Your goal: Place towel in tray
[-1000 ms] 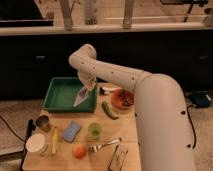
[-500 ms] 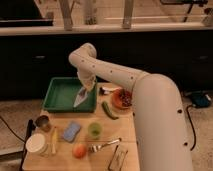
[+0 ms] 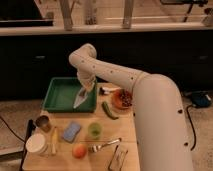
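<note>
- A white robot arm [image 3: 115, 75] reaches from the right, across a wooden desk [image 3: 112, 127], to a green tray [image 3: 61, 94] at the desk's back left.
- Change: over the last second the arm has hardly moved. The end effector [image 3: 86, 86] was already above the right half of the tray and has stayed at about the same height there.
- What that means: the carry looks finished. The towel [image 3: 80, 98] is over the tray but not yet laid in it, so the remaining step is probably to let go.
- End effector: it is pinched on the top end of the towel, which slants down to the left from it.
- Where the towel is: inside the outline of the tray, towards its right wall. Its lower tip reaches close to the tray floor, but whether the tip touches the floor cannot be told.
- How the towel looks: a pale grey-white strip of soft cloth, gathered narrow at the top and slanting down in a pointed fold. It is much smaller than the tray.
- Nearby: an orange-red bowl [image 3: 121, 98] stands just right of the tray, and a blue sponge [image 3: 71, 131] lies in front of it.
</note>
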You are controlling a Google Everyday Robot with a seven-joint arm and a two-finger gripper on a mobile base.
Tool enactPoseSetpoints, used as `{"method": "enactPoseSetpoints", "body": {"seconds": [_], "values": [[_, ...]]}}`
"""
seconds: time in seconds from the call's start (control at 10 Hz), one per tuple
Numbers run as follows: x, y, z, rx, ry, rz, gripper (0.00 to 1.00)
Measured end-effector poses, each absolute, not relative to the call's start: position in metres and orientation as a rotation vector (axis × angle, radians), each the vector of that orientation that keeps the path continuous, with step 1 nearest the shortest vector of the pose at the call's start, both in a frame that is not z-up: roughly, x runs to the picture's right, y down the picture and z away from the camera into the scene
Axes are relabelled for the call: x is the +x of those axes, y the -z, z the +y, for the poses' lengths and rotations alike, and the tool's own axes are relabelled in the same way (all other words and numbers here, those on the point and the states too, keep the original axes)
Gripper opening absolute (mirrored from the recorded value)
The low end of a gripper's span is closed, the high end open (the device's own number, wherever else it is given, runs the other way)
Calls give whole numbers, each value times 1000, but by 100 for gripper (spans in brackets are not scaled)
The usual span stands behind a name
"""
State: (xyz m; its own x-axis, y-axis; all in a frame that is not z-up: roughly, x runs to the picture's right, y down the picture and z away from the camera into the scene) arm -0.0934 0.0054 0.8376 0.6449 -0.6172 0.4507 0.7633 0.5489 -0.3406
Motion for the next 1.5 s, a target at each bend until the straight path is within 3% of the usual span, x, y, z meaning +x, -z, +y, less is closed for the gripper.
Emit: {"method": "enactPoseSetpoints", "body": {"seconds": [0.2, 1.5], "values": [[-91, -837, 6, -545, 836, -303, 4], [-103, -834, 8, -547, 868, -342, 4]]}}
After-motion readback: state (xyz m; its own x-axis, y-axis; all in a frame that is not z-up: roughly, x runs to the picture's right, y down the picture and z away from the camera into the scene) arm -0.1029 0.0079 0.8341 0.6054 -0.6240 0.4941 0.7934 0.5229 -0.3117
